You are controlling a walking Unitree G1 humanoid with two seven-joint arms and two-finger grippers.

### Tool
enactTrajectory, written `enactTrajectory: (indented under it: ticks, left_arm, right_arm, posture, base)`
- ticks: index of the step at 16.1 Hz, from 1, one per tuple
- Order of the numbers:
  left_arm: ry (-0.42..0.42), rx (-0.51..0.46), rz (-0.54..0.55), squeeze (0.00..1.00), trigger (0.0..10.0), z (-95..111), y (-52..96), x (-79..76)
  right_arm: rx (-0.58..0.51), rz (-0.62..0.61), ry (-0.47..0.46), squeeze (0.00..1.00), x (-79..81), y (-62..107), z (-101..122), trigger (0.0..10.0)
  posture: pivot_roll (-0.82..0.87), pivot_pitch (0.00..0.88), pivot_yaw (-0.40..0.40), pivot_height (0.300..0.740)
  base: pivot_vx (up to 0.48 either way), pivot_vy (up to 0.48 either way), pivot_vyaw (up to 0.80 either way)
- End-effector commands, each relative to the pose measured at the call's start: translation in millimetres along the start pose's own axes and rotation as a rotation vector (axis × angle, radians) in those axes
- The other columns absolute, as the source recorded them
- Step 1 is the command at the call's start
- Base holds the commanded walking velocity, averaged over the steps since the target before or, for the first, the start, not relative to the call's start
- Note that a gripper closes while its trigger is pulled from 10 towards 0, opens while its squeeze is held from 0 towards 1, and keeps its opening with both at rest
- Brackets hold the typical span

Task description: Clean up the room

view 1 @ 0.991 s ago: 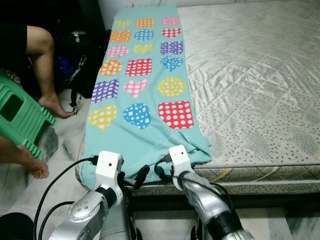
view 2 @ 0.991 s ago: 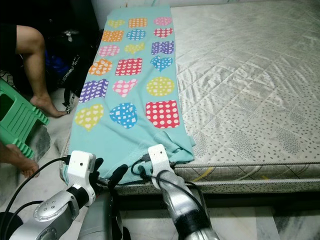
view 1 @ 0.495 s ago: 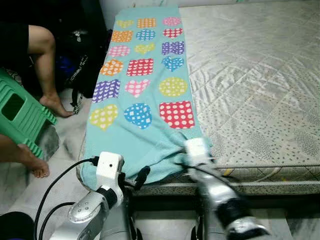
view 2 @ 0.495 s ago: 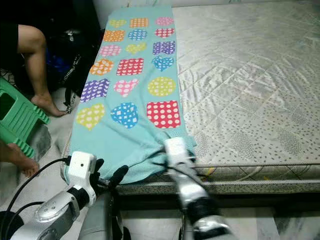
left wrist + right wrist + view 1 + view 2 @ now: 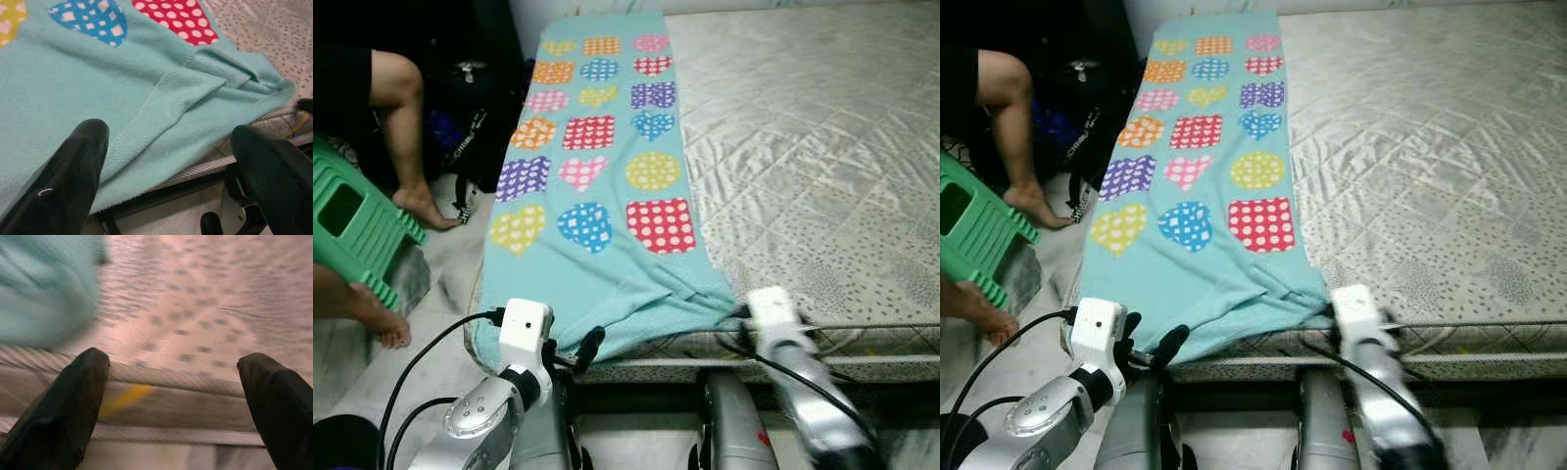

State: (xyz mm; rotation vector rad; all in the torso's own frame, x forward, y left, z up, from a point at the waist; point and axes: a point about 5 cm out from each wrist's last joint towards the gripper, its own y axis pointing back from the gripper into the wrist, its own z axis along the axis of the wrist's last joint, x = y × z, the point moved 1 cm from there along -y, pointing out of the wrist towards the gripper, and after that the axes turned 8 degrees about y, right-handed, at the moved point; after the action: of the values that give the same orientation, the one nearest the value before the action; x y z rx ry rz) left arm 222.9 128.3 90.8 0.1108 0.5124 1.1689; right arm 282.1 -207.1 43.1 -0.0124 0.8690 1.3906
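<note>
The left arm [image 5: 484,416] is a rounded silver shell with a darker grey joint ring, ending in a white boxy wrist block [image 5: 526,326] that bears a small dark dot on its face. A black cable [image 5: 421,367] loops from the side of that block down past the arm, and a second black cable runs lower beside it. The right arm [image 5: 813,401] is silver too (blurred), capped by a like white block [image 5: 770,305] with thin black cables trailing along it. The fingers [image 5: 66,178] are glossy black, thick and rounded at the tips.
</note>
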Motion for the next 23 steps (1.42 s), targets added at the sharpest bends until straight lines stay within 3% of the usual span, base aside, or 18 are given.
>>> enactTrajectory:
  ticks: [1,2,5,9,12,23]
  left_arm:
    - [-0.008,0.006,0.020,0.00,10.0,-2.3,1.3,4.9]
    - [-0.011,0.003,0.025,0.00,10.0,-2.1,1.4,5.4]
    - [-0.017,-0.092,0.099,0.00,10.0,9.2,4.0,17.1]
    - [-0.026,-0.136,0.112,0.00,10.0,14.9,-0.1,20.8]
    - [-0.021,-0.170,0.125,0.00,10.0,18.5,-2.3,23.2]
    - [-0.005,-0.229,0.121,0.00,10.0,21.8,-15.8,25.7]
  right_arm:
    - [-0.039,0.002,-0.016,0.00,-5.0,6.3,3.8,10.0]
    - [-0.053,0.005,-0.021,0.00,-6.2,8.0,4.3,10.0]
    - [-0.222,0.040,-0.172,0.00,-6.4,32.7,20.3,10.0]
    - [-0.302,0.025,-0.327,0.00,-1.7,42.1,39.4,10.0]
    - [-0.366,-0.007,-0.404,0.00,-8.3,43.0,54.4,10.0]
    - [-0.419,-0.071,-0.502,0.00,-30.7,26.1,78.3,10.0]
  posture:
    - [-0.03,0.088,0.070,0.570]
    - [-0.03,0.088,0.070,0.570]
    - [-0.06,0.060,0.078,0.570]
    - [-0.08,0.022,0.083,0.570]
    - [-0.08,0.000,0.087,0.570]
    - [-0.11,0.000,0.072,0.693]
  base:
    - [0.000,0.000,0.00]
    - [0.000,0.000,0.00]
    - [0.000,0.000,0.00]
    - [0.000,0.000,0.00]
    - [0.000,0.000,0.00]
    - [0.000,0.000,0.00]
